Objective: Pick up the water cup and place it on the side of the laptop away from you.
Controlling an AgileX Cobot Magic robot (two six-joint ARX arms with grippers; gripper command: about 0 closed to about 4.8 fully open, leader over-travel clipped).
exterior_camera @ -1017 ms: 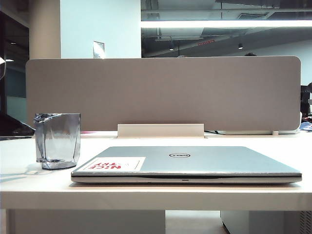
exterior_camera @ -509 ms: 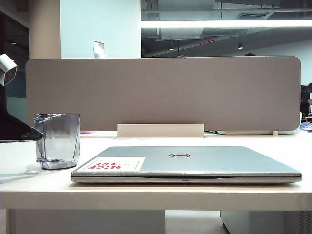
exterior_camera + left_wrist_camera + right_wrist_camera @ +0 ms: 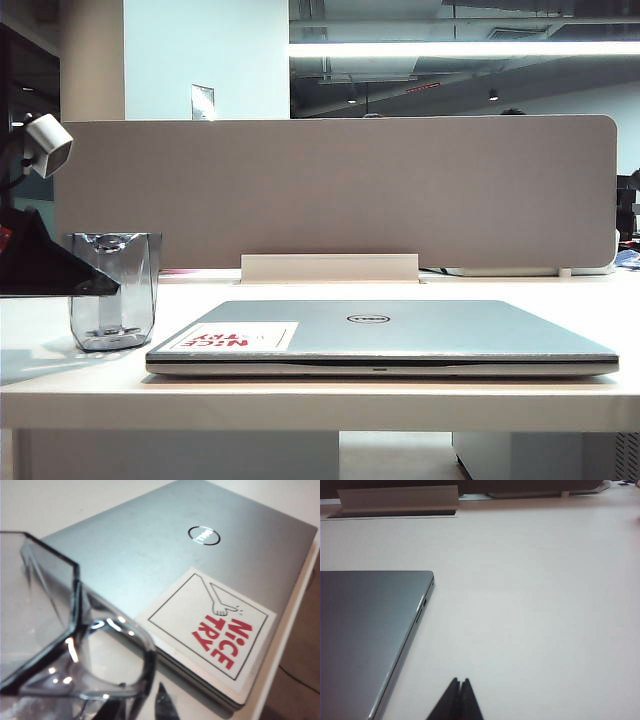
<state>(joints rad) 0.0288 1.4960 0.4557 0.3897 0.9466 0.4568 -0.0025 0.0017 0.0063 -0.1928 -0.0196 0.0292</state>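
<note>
Now right at the water cup (image 3: 112, 290) with the left claw (image 3: 45, 265), after coming in from the edge of the exterior view during the last second. Closing in on the cup wall, by the look of it, but impossible to tell whether already clenched on it or only touching: in the wrist view only dark finger tips behind the clear plastic. Also a small change in the cup itself: turned and shifted a little on the worktop (image 3: 300, 395) compared with a moment ago, so probably already pushed by the claw. Not lifted yet; base on the worktop.

From the left claw, cup directly in front and very close, laptop (image 3: 400, 325) just beyond it, with the red-lettered sticker (image 3: 212, 630) on the nearest corner of the lid.

Right claw (image 3: 460, 700) clenched, empty, low above bare worktop, with the laptop's other end off to its side.

For the task: approach finished, grasp apparently in progress. Left to do: secure the hold, lift, carry over or around the lid, and set down on the strip of worktop behind the laptop, before the grey partition (image 3: 340, 190).
</note>
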